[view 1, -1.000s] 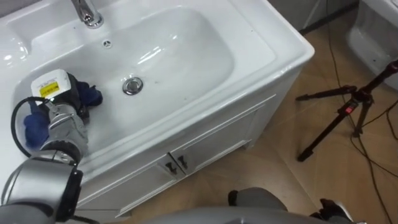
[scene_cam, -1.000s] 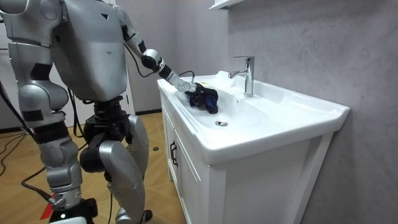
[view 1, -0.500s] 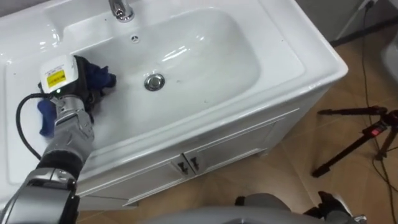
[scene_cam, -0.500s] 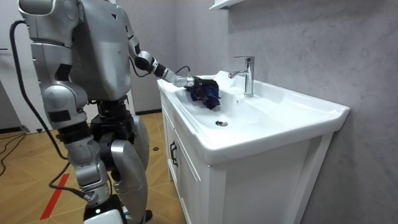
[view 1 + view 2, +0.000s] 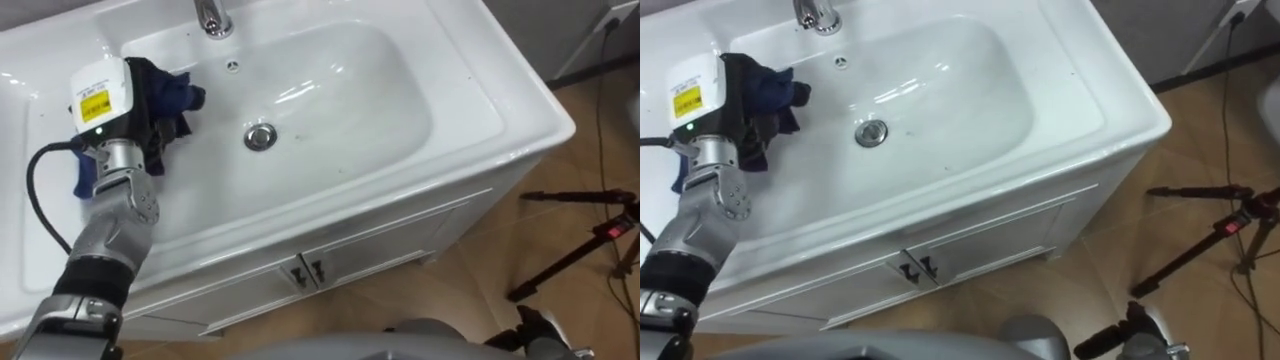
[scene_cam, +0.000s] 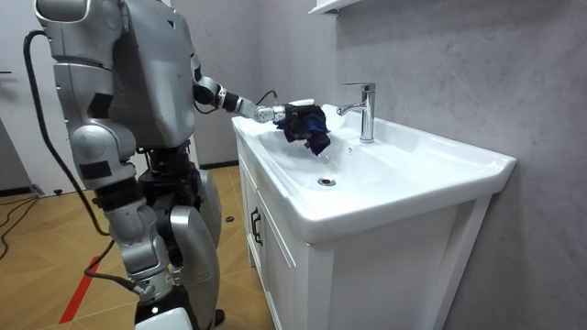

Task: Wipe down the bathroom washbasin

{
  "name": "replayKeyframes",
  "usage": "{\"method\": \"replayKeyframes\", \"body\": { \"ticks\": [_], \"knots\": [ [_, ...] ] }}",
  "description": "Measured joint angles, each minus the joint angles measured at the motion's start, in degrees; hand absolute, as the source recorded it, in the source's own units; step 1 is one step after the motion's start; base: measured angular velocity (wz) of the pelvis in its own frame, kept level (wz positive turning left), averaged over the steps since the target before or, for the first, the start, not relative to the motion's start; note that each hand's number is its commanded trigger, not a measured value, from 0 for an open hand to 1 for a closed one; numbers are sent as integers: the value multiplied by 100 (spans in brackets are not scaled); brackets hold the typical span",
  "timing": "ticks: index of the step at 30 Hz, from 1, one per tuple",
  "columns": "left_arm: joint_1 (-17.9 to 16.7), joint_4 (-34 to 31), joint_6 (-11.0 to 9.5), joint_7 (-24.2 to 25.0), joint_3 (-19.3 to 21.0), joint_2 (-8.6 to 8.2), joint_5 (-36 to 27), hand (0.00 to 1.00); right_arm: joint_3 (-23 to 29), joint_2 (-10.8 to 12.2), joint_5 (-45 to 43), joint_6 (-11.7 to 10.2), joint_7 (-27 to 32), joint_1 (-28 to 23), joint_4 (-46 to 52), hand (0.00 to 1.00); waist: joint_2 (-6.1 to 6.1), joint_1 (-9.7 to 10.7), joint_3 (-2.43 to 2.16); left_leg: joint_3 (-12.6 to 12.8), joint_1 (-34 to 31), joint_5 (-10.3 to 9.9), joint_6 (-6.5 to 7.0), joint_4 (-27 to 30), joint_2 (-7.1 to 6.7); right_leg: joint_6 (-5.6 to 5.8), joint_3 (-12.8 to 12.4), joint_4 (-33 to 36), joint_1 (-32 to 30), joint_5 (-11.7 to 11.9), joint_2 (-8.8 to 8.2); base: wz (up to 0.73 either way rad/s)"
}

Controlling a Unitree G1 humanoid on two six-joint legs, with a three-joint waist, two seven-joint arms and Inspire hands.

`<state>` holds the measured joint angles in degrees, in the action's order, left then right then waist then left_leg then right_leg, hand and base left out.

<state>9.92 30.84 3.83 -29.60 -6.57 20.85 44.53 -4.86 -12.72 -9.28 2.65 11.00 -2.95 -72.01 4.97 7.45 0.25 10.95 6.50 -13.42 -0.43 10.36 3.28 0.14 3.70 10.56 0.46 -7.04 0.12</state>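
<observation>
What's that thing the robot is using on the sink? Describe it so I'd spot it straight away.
Find the white basin with its chrome tap. Just left of the tap, the robot's left hand grips a crumpled dark blue cloth, the only dark, soft thing against all that white.

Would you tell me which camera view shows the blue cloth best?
The room view: side-on, the blue cloth hangs bunched from the left hand over the basin, unobstructed. Both eye views look down on it, and the hand covers part of it.
</observation>
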Motion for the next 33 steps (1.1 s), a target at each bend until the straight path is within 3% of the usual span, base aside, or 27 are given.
{"method": "replayKeyframes", "body": {
  "ticks": [9, 13, 17, 21, 25, 33],
  "knots": [
    [-159, -676, 44, -378, 199, 1, -6, 100, 171, 9, -31, 127, 18, -99, -2, 0, 63, -24, -38, -31, 141, 8, -14, -84, -4, -1, 17, 25, 81, -23, 6, 1],
    [-404, -946, 58, -544, 355, -2, 5, 100, 174, 7, -64, 332, 11, -285, 33, 0, 68, -173, -36, -16, 220, 9, -16, -102, -3, -10, -15, 30, 131, -35, 13, -7],
    [-545, -939, 248, -609, 645, -27, 2, 100, 179, 7, -108, 497, 3, -312, 96, 0, 87, -233, -24, -25, 220, 8, -17, -124, -6, -8, -16, 21, 151, -35, 13, 0],
    [-634, -928, 385, -609, 754, -28, 7, 100, 179, 1, -294, 504, -6, -335, 98, 0, 151, -326, -15, -73, 212, 8, -17, -166, -8, -8, 30, 19, 162, -36, 11, 6],
    [-1000, -931, 501, -602, 989, -65, 4, 100, 177, -14, -299, 504, -43, -339, 97, 0, 241, -341, -32, -78, 207, 9, -18, -170, -6, -11, 42, 30, 154, -67, 11, 2],
    [-1110, -931, 541, -597, 1634, -131, -186, 100, 373, -11, -460, 502, -128, -383, 68, 0, 174, -530, -36, -84, 236, 14, -25, -153, -6, -15, 100, 32, 159, -85, -5, 0]
  ]
}}
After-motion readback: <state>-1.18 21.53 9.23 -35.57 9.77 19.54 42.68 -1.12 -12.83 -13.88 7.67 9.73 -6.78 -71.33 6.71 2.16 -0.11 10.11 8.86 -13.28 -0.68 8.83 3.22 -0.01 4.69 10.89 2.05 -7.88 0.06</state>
